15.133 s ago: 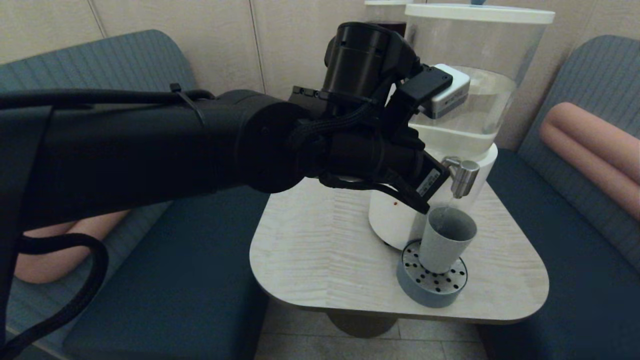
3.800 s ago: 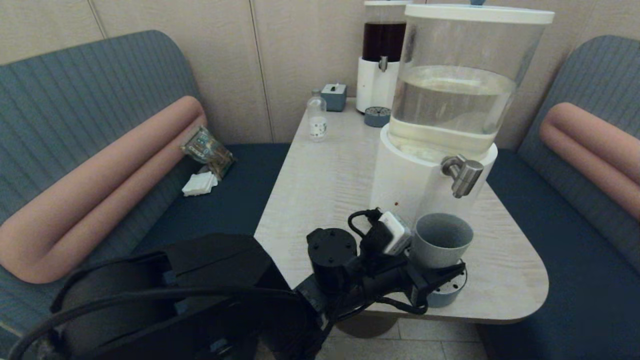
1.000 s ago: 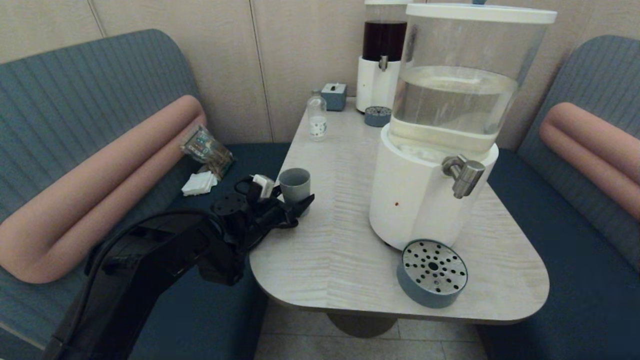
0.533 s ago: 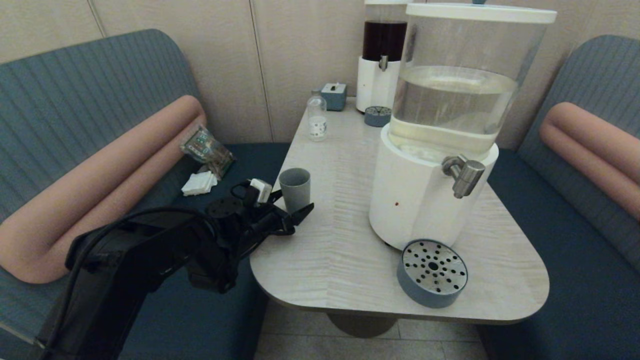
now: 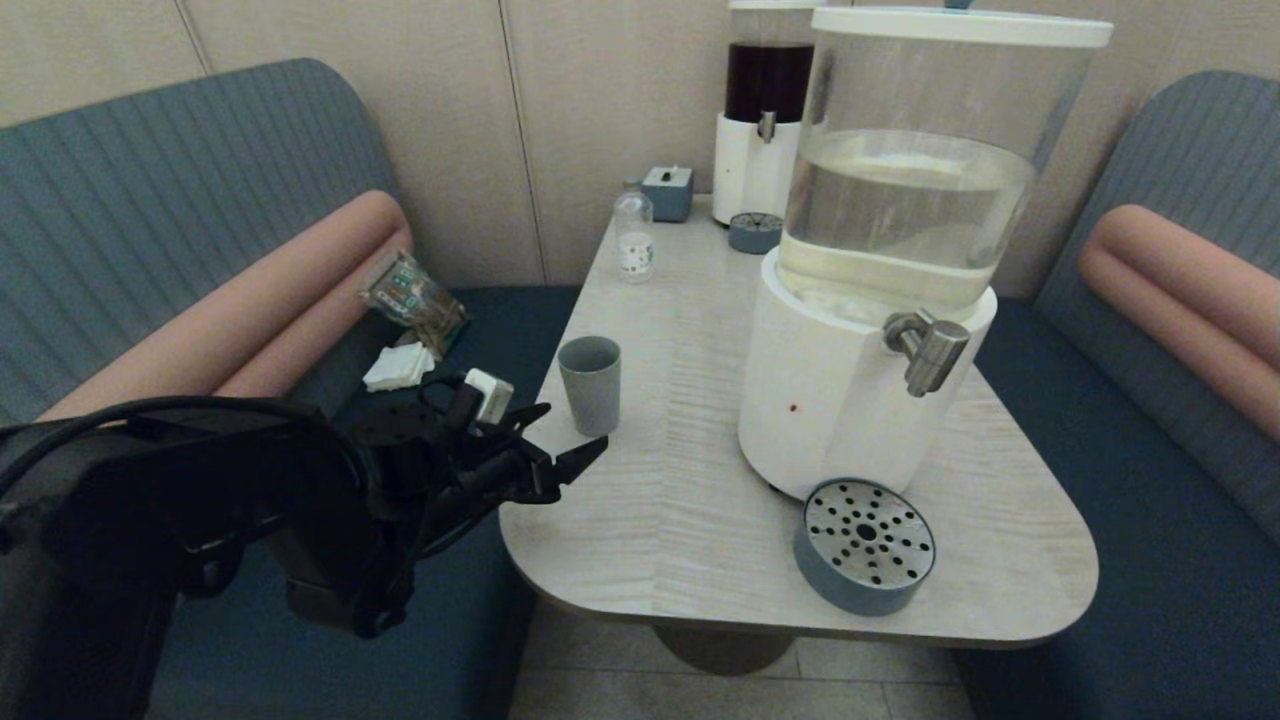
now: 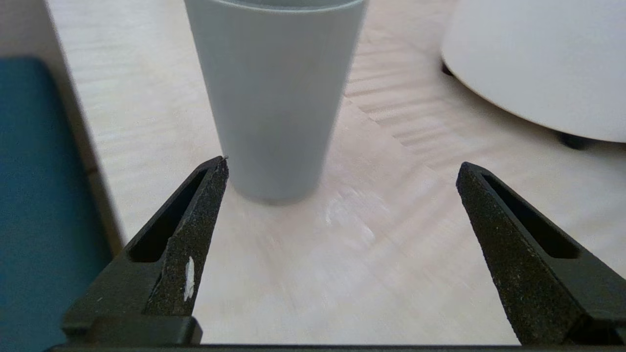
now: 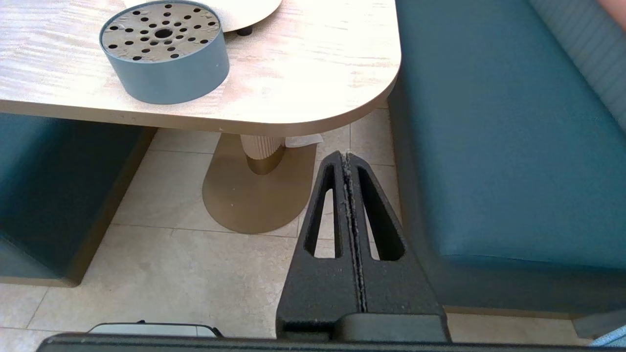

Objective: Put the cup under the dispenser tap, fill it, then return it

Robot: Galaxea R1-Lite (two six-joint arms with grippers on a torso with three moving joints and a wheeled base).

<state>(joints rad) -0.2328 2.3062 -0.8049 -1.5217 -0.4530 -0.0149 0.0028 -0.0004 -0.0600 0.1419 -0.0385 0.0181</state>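
Note:
The grey-blue cup stands upright near the left edge of the table, free of any grip; in the left wrist view the cup is just beyond the fingertips. My left gripper hangs open at the table's left edge, a little nearer than the cup. The steel dispenser tap juts from the white-based dispenser, with only the drip tray under it. Up above the floor in front of the table's near end is my right gripper, parked and shut on nothing.
A round grey-blue drip tray with a perforated lid sits below the tap, also seen as the drip tray. At the table's far end stand a dark-liquid dispenser, a small clear bottle and a small box. Benches flank the table.
The left gripper has let go of the cup and drawn back toward the table's left edge, opening wide. The cup stays where it was set down.

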